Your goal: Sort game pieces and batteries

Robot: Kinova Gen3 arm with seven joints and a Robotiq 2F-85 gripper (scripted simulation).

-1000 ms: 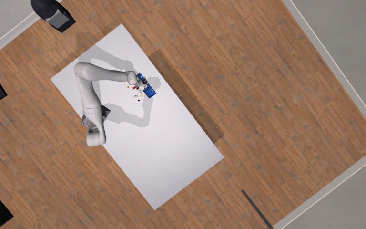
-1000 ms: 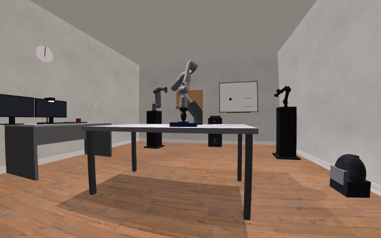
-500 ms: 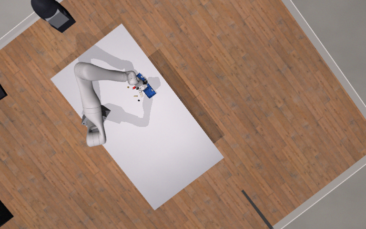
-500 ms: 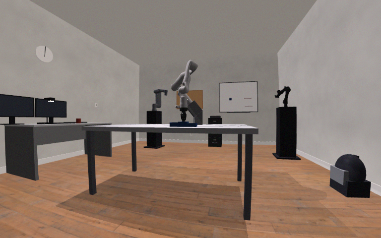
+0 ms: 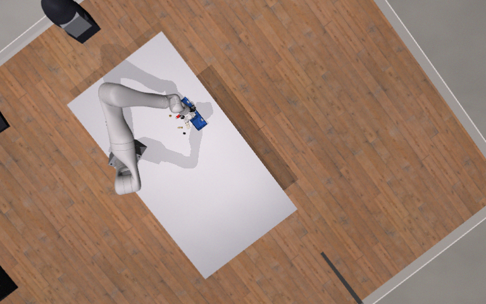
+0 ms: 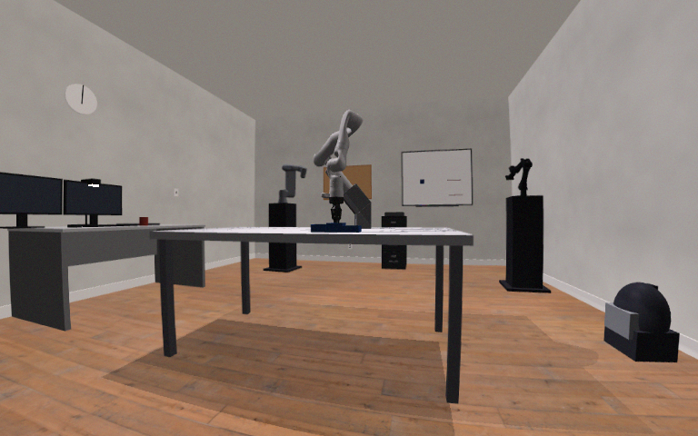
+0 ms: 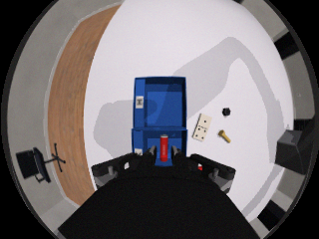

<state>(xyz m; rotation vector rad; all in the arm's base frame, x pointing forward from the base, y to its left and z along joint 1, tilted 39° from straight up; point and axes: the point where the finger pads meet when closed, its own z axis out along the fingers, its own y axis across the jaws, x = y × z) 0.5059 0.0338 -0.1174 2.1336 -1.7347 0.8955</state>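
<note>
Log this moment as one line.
gripper open | red cylinder between fingers, above near blue bin | domino tile on table

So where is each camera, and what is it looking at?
Top: high overhead, looking straight down at the table; the whole arm shows.
Exterior: low in the room, off beyond one side of the table, looking level across it; the arm shows upright, gripper over the blue bins.
Wrist: on the arm's end, looking down past the gripper; its dark body and fingers show around a red piece.
All three share the blue bins.
</note>
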